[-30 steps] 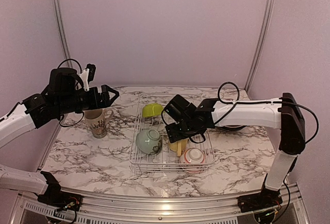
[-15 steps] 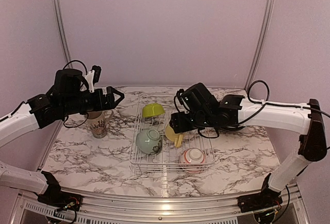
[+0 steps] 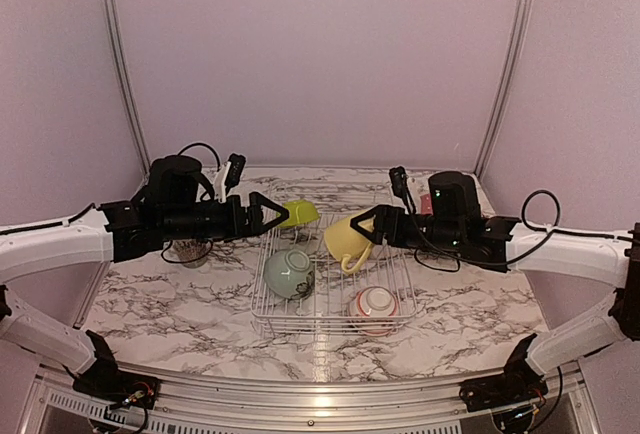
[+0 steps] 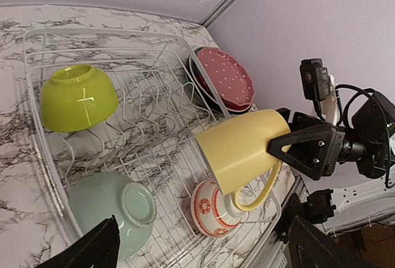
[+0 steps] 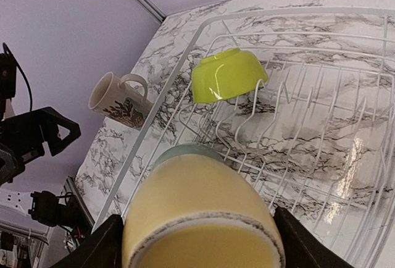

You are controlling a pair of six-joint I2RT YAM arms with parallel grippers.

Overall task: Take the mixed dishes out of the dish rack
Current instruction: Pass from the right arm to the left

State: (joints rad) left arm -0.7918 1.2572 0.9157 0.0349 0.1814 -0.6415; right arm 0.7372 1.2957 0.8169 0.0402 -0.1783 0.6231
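The left arm hides most of the cream patterned mug (image 3: pixel 186 251) on the marbled table (image 3: pixel 180 304). The right gripper (image 3: pixel 371 226) clamps the glossy yellow mug (image 3: pixel 345 237), lying sideways above the white wire dish rack (image 3: pixel 262 299). The left gripper (image 3: pixel 280 212) gapes empty near the tilted lime bowl (image 3: pixel 300 213).

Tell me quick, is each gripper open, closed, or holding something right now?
Left gripper: open, holding nothing.
Right gripper: closed on the yellow mug, held above the dish rack.
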